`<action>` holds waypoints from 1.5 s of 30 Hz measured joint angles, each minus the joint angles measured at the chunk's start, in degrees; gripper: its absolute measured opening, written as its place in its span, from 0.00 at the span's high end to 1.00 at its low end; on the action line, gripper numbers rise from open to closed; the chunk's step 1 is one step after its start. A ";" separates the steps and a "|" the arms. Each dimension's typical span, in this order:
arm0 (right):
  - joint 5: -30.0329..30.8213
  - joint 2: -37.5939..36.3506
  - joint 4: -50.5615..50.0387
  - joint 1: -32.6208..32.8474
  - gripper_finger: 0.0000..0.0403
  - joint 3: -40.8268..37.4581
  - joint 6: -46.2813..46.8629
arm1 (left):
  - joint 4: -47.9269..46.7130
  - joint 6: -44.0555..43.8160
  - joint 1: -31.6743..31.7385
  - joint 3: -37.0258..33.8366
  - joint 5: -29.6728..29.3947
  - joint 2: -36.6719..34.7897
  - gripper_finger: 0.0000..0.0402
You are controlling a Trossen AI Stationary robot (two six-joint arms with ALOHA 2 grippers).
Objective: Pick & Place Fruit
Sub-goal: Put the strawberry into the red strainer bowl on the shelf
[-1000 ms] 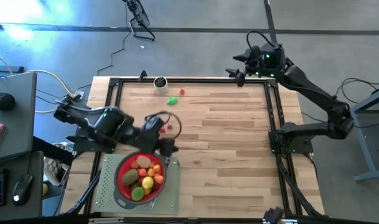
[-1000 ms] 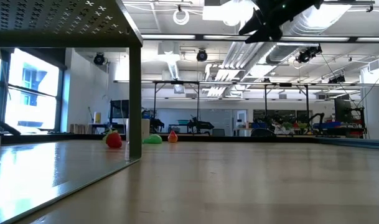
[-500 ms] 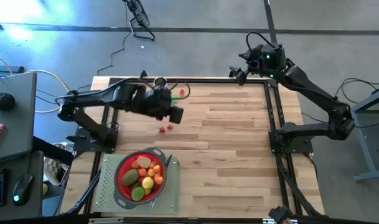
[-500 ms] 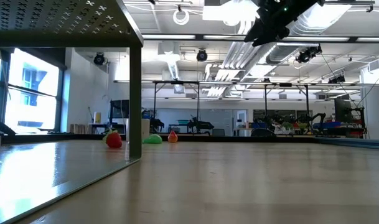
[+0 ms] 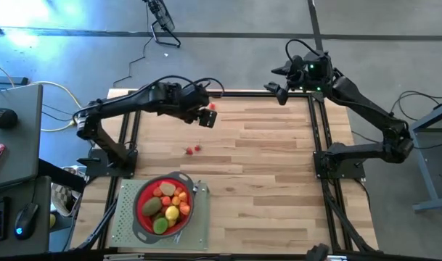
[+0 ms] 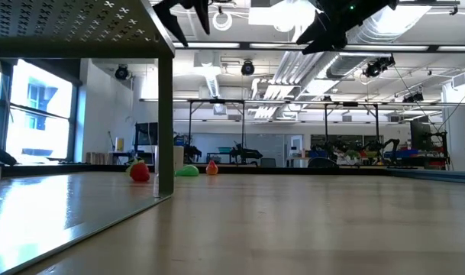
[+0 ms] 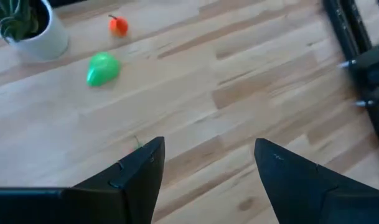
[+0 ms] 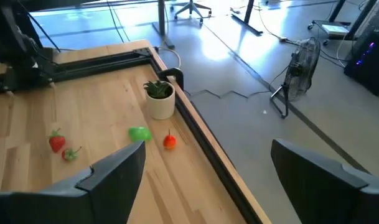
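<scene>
Fruit sorting looks mostly done: I count about a dozen pieces heaped in the red strainer at seven o'clock. Four remain on the bench: two strawberries mid-left, a green fruit and orange fruit near eleven. Left tool hovers released, empty, there; right tool, released, waits at one o'clock.

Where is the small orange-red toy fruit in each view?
High view: small orange-red toy fruit at far edge, beside left gripper.
Low view: fruit rightmost of three.
Left wrist view: fruit near white pot.
Right wrist view: fruit near pot.
Landmark: green toy fruit.
</scene>
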 joint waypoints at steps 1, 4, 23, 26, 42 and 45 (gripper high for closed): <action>0.03 0.00 0.00 0.00 0.16 0.00 0.00 | 0.02 0.77 0.66 -0.01 0.34 0.23 0.39; 0.03 0.00 -0.04 0.00 0.22 0.00 0.12 | 0.07 2.65 2.16 -0.08 2.45 1.07 0.39; -3.26 -3.63 -4.42 2.01 0.92 0.00 12.96 | -0.31 8.68 4.03 -2.23 -0.40 1.21 0.39; -7.82 -6.81 -4.46 2.37 0.98 0.00 13.46 | 1.19 8.19 4.69 -5.19 -0.10 1.21 0.39; 1.13 -12.04 -6.52 2.27 0.98 0.00 10.27 | 19.23 0.76 5.87 -26.36 5.86 1.23 0.39; 1.28 -11.59 -7.04 2.27 0.98 0.00 9.94 | 22.89 -1.27 5.87 -29.89 6.09 1.23 0.39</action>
